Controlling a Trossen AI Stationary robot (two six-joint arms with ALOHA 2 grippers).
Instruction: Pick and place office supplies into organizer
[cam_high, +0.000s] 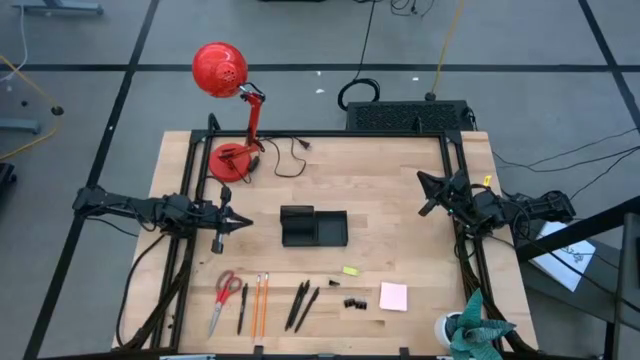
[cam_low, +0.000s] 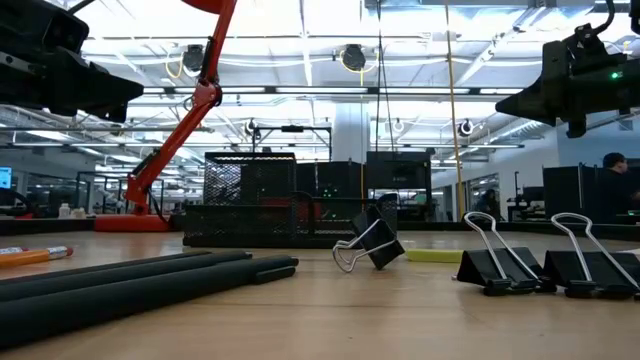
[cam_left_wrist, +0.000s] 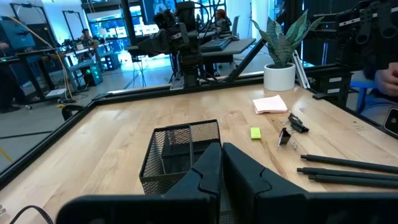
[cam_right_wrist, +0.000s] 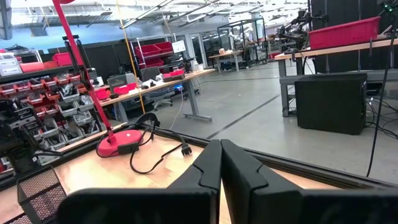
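- Your left gripper (cam_high: 238, 222) hangs over the table's left side, just left of the organizer (cam_high: 313, 227). Fingers pressed tip to tip in the left wrist view, nothing between them, touching nothing.
- Your right gripper (cam_high: 428, 192) sits over the right side, up and right of the organizer, pointing toward the lamp (cam_high: 228, 110). Fingers also closed together & empty per the right wrist view.
- Organizer is mid-table, black mesh, compartments look empty from above. Nothing placed yet, I'd say.
- Supplies all lie along the near edge: scissors (cam_high: 224, 298), pencils (cam_high: 259, 303), pens (cam_high: 302, 304), binder clips (cam_high: 355, 302), yellow piece (cam_high: 351, 270), pink pad (cam_high: 393, 296).
- Risks, my read:
  - Both grippers are closed; if you descend w/o opening first, you'll shove an item instead of taking it.
  - Pens & pencils lie side by side, close; a wide grasp could pinch two or roll one away.
  - Clips are clustered, small; easy to knock neighbours or grab by the wire handle & drop it.
  - Pad lies flat, likely hard to get fingers under; may slide toward the edge.
  - Left gripper is right by the organizer; a careless swing could nudge it.
  - Lamp cord (cam_high: 288, 155) trails behind the organizer; keep the arms clear.
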